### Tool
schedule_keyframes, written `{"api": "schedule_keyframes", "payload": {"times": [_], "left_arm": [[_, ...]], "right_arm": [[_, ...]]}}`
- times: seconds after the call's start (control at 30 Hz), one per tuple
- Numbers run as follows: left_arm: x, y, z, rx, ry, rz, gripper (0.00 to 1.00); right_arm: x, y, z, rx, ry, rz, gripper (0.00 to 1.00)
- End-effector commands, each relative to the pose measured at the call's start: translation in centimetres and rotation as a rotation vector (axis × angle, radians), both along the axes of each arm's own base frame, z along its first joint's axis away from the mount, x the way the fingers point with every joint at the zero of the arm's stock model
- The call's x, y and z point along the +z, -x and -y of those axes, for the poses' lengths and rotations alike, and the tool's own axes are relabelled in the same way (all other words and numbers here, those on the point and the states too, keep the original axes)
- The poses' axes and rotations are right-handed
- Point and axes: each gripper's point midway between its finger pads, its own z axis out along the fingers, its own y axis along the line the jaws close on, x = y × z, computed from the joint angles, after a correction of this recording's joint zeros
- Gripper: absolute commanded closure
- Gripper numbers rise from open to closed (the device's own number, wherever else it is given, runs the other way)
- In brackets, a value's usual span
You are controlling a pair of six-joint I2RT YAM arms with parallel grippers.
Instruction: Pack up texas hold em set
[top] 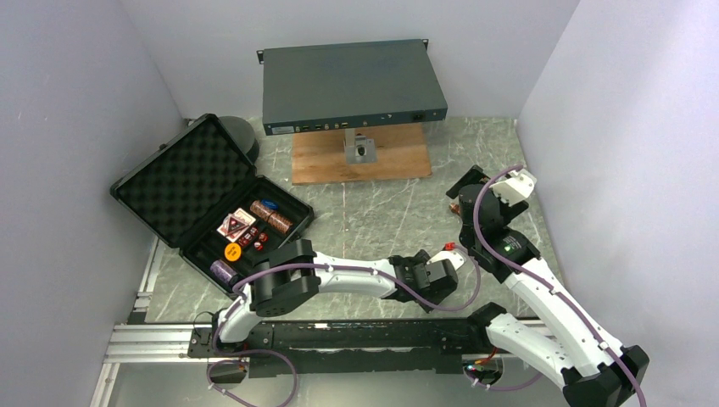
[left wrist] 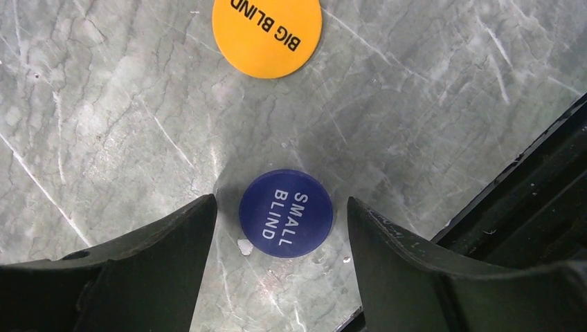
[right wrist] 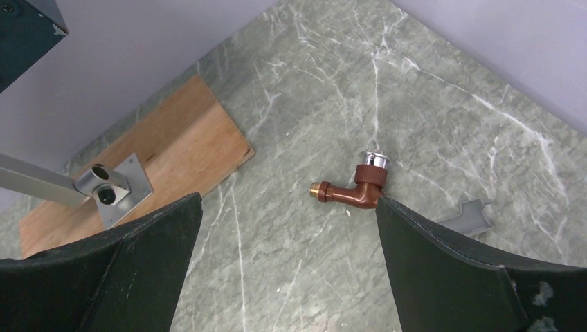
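Observation:
The black foam-lined case (top: pixel 182 182) lies open at the left. Its tray holds a red card deck (top: pixel 236 225), a brown chip roll (top: pixel 275 219), an orange disc (top: pixel 232 252), a purple roll (top: pixel 223 270) and small red dice (top: pixel 254 238). My left gripper (left wrist: pixel 280 202) hangs open just above the marble table near the front rail. A blue "SMALL BLIND" disc (left wrist: pixel 286 213) lies flat between its fingers, with a gap on each side. An orange "BIG BLIND" disc (left wrist: pixel 267 31) lies just beyond. My right gripper (right wrist: pixel 287 200) is open and holds nothing.
A big grey metal box (top: pixel 352 85) stands on a post over a wooden board (top: pixel 360 154) at the back. A brown elbow fitting (right wrist: pixel 353 187) and a grey bracket (right wrist: pixel 472 216) lie by the right gripper. The black base rail (left wrist: pixel 533 194) runs along the front, near the left fingers.

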Motion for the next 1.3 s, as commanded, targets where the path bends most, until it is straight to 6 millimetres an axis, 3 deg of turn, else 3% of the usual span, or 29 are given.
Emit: {"api": "schedule_keyframes", "payload": {"times": [0.0,0.63,0.83,1.27], "left_arm": [[-0.1,-0.3,0.5,0.017,-0.009,0.015,0.27],[-3.1,0.3,-4.6,0.151,-0.194,-0.006,0.41],[-3.1,0.3,-4.3,0.144,-0.184,-0.01,0.42],[-3.3,0.4,-4.2,0.139,-0.194,-0.015,0.62]], "right_arm": [[0.7,-0.2,0.1,-0.005,-0.004,0.03,0.0],[0.6,-0.2,0.1,-0.004,-0.003,0.03,0.0],[0.5,-0.2,0.0,0.001,-0.004,0.027,0.0],[0.4,-0.3,-0.1,0.005,-0.003,0.027,0.0]]}}
